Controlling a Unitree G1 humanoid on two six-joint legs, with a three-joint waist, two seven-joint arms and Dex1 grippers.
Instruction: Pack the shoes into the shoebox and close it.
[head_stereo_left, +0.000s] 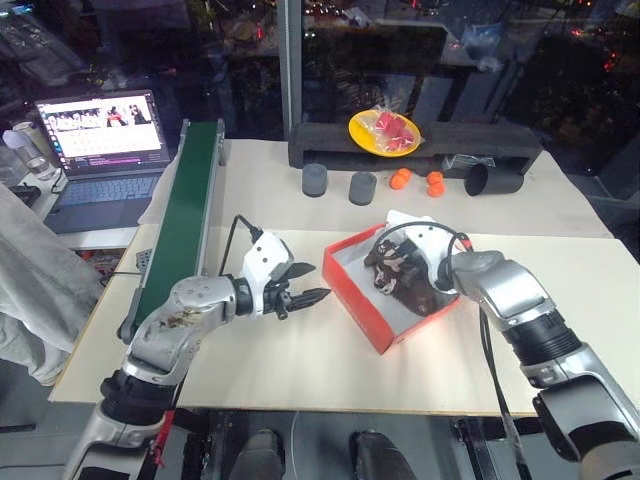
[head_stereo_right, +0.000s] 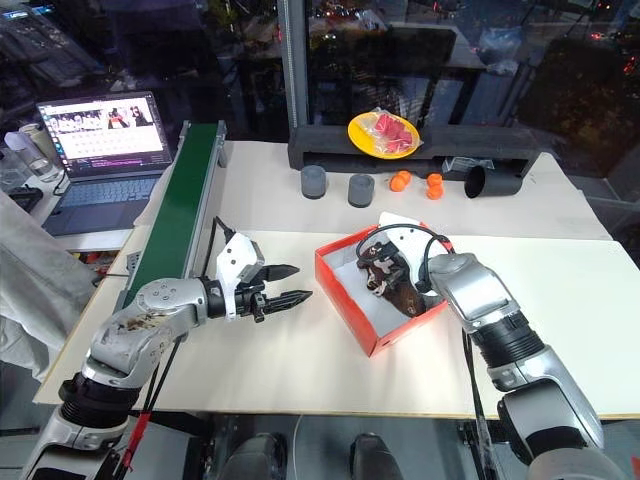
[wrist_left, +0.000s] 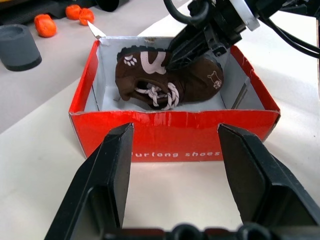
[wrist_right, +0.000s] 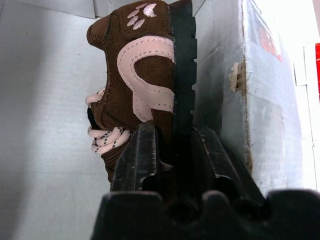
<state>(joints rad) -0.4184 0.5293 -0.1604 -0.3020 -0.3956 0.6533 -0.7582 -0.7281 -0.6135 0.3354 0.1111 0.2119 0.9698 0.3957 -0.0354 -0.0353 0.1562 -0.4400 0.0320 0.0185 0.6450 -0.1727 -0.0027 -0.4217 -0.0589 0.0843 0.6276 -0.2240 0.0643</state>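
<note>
Right wrist view — end effector (wrist_right: 172, 150) pinching shoe (wrist_right: 145, 75) — inside shoebox (wrist_left: 170, 135).

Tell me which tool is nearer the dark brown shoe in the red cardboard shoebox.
Right. The right tool is inside the red cardboard shoebox, its fingers on the dark brown shoe. The left tool hovers open outside the box, apart from it.
</note>
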